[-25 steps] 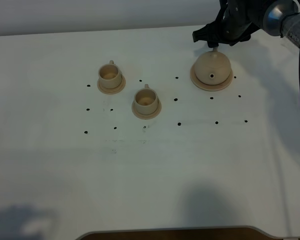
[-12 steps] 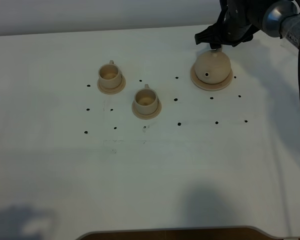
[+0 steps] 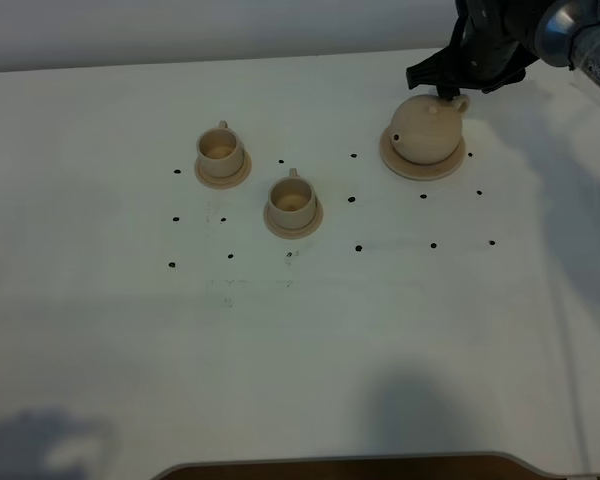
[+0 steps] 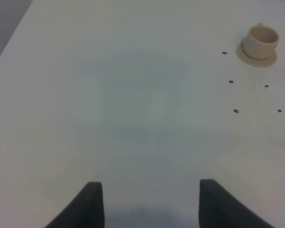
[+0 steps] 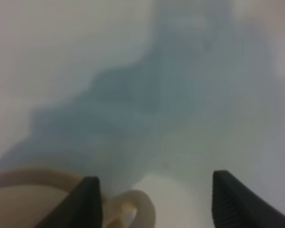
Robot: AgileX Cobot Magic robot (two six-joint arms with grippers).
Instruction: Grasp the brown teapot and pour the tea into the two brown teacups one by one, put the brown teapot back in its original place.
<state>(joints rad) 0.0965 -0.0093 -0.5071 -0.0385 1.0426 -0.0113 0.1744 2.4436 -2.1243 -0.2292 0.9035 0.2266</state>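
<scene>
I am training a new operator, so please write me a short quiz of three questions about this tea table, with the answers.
1. True or false: the brown teapot stands on its large saucer.
2. Choose one. The right gripper is: A) shut on the teapot's lid; B) open, by the teapot's handle; C) hanging over a teacup.
3. Short answer: what does each of the two brown teacups stand on?

Key: 1 true. 2 B. 3 Each stands on its own small saucer.
</scene>
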